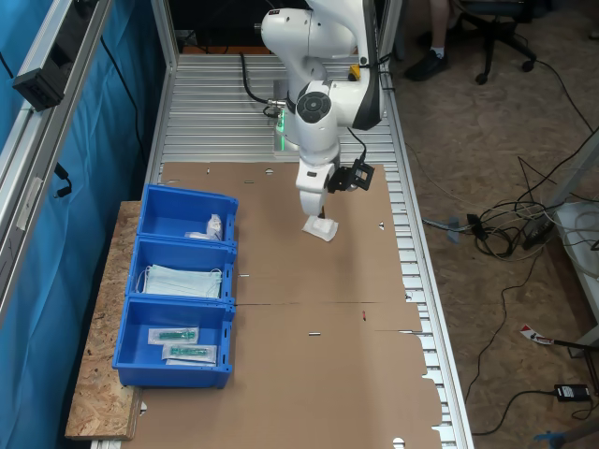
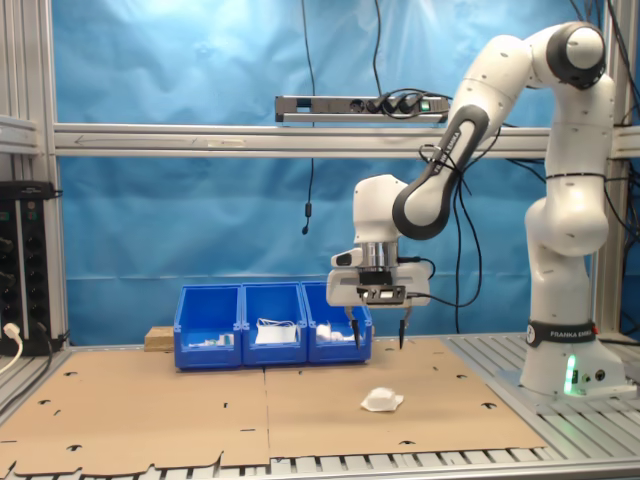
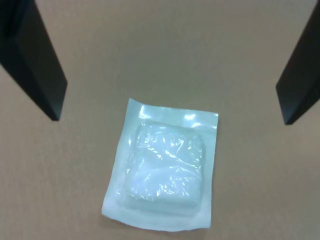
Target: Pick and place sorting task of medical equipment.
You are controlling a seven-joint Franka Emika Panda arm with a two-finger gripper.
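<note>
- Pincer [image 1: 319,217], first exterior view: one, pointing down over the white packet [image 1: 320,228], which lies on the brown cardboard of the desk [image 1: 309,374]; the fingertips look close above it, placed for a top-down pick by my reading. Blue bins [image 1: 178,301]: three in a row at the cardboard's edge, each apparently for one kind of item. The bin nearest the robot base holds one small white packet [image 1: 212,227], perhaps more; the middle bin holds pale-blue face masks [image 1: 182,281], a stack I cannot count; the third bin holds two clear packets with green items [image 1: 183,343].
- Pincer [image 2: 377,340], second exterior view: jaws spread wide, empty, hanging clear above the desk [image 2: 200,420]. White packet [image 2: 382,401]: one, loose on the cardboard below the pincer and nearer the camera than the three blue bins [image 2: 272,325].
- Wrist view: two dark fingers [image 3: 35,60], well apart, flanking the white packet [image 3: 164,172] without touching it. Packet is flat, crinkled, sealed round a soft white pad, and lies askew to the line between the fingers.
</note>
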